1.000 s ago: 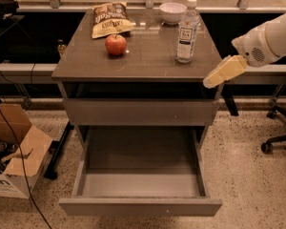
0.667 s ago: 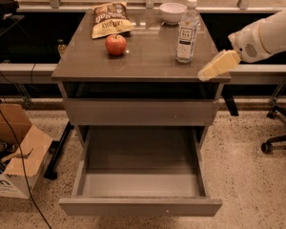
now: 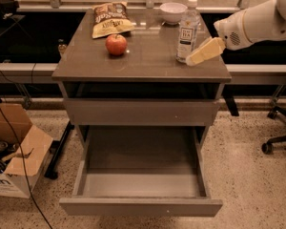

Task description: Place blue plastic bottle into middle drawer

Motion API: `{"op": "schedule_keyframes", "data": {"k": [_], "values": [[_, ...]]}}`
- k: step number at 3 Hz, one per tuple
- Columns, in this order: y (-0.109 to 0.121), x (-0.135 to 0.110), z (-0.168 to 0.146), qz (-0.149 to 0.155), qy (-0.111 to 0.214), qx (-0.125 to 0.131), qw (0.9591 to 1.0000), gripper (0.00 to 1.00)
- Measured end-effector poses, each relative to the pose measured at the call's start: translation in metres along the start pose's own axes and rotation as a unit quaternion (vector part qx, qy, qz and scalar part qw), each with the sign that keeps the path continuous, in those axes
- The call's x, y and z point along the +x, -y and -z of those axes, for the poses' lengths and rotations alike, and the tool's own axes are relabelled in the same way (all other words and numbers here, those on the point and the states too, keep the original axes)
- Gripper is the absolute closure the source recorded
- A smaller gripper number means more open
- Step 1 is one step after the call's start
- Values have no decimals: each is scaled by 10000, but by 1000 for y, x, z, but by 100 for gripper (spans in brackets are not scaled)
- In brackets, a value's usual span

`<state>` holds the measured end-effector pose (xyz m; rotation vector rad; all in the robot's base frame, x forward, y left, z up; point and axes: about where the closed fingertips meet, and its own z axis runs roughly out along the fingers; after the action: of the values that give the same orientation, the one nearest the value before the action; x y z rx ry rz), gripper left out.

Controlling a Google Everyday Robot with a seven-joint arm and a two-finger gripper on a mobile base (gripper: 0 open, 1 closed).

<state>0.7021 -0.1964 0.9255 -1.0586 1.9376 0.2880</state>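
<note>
Camera view: cream tapered gripper [image 3: 196, 57] beside clear blue plastic bottle [image 3: 187, 32]

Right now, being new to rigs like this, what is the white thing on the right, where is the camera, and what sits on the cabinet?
The white shape on the right is a robot arm. The cream wedge at its end is its gripper, the part that grasps. One camera looks down at the front of a grey cabinet; its mounting is not known. On the cabinet top are the blue plastic bottle, an apple, a chip bag and a white bowl. The gripper is low at the bottle's right side; I cannot tell whether it touches. The bottle stands upright on the top, not lifted. Below, the middle drawer is pulled out, nothing visible inside. The drawer front above it is shut.
</note>
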Motion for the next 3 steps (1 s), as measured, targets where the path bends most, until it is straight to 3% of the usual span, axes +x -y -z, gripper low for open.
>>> {"op": "schedule_keyframes", "data": {"k": [3], "values": [[44,-16,-40,-451,894,-376,9943,0]]}}
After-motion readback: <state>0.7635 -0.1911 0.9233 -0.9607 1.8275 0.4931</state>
